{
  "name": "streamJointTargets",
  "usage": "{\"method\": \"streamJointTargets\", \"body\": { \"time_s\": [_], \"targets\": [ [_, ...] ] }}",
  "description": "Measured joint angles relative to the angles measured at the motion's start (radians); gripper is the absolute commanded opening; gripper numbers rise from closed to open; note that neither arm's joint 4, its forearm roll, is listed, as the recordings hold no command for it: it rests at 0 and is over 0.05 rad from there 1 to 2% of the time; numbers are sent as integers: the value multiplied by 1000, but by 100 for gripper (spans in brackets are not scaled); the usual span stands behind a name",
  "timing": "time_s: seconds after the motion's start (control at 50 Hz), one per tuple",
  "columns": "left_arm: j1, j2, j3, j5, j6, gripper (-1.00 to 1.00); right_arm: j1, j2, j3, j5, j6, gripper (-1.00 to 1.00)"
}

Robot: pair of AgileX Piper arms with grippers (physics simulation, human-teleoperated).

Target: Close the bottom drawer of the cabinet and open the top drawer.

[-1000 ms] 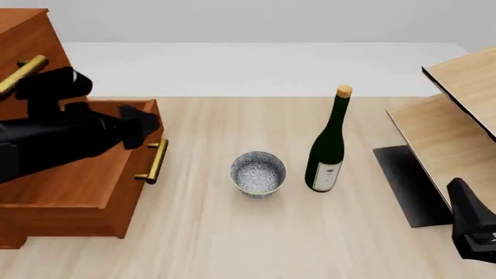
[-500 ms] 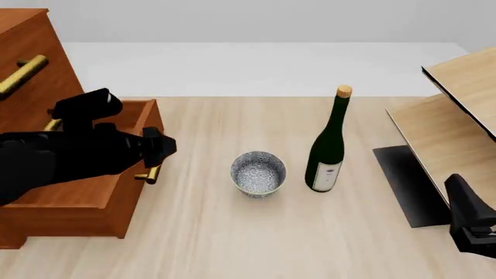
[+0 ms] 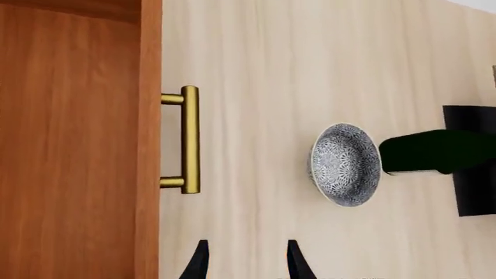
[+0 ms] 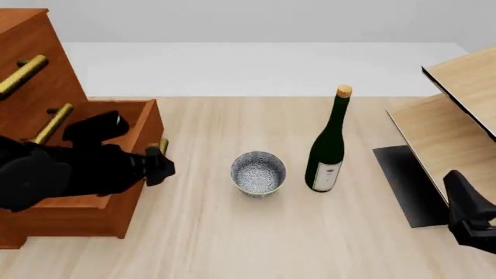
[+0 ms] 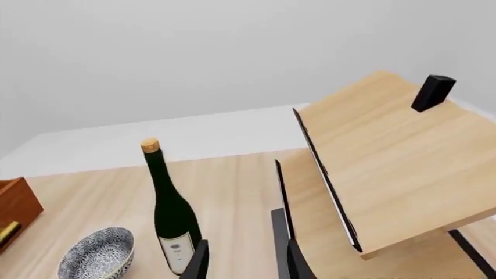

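Note:
The cabinet (image 4: 35,40) stands at the left. Its bottom drawer (image 4: 85,200) is pulled out over the table. My left gripper (image 4: 160,165) hovers open just in front of that drawer's front, hiding most of its brass handle (image 4: 164,145). In the left wrist view the handle (image 3: 190,139) lies ahead of my open gripper (image 3: 246,264), nearly in line with one fingertip (image 3: 200,260), with nothing held. The top drawer (image 4: 45,55) and its handle (image 4: 22,74) sit above the middle handle (image 4: 53,123). My right gripper (image 4: 470,222) (image 5: 244,263) is open at the near right, empty.
A patterned bowl (image 4: 258,173) (image 3: 345,164) and a corked green bottle (image 4: 328,145) (image 5: 172,216) stand mid-table. A pale shelf unit (image 4: 457,110) (image 5: 387,168) with a black base (image 4: 407,186) fills the right side; a small black block (image 5: 431,93) sits on it.
My left arm has come down and toward the near side, the gripper dropping from above the open drawer to in front of its handle, uncovering the middle handle. The right arm barely shifted.

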State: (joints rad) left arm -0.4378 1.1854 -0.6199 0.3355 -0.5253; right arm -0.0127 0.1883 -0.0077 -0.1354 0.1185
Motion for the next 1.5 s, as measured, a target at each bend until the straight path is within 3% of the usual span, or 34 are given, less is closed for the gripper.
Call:
{"method": "streamJointTargets", "body": {
  "time_s": [0.28, 0.44, 0.88, 1.3, 1.5],
  "targets": [
    [22, 15, 48, 6, -40, 100, -5, 19, 1, -14, 18, 100],
    [60, 15, 66, 12, -25, 100, -6, 24, 2, -18, 22, 100],
    [233, -6, 85, 71, 117, 100, -5, 34, 3, -26, 24, 100],
    [354, -10, 151, 37, 225, 100, -2, 37, 2, -26, 28, 100],
    [429, -21, 171, 21, 325, 100, -1, 37, 2, -25, 28, 100]
  ]
}}
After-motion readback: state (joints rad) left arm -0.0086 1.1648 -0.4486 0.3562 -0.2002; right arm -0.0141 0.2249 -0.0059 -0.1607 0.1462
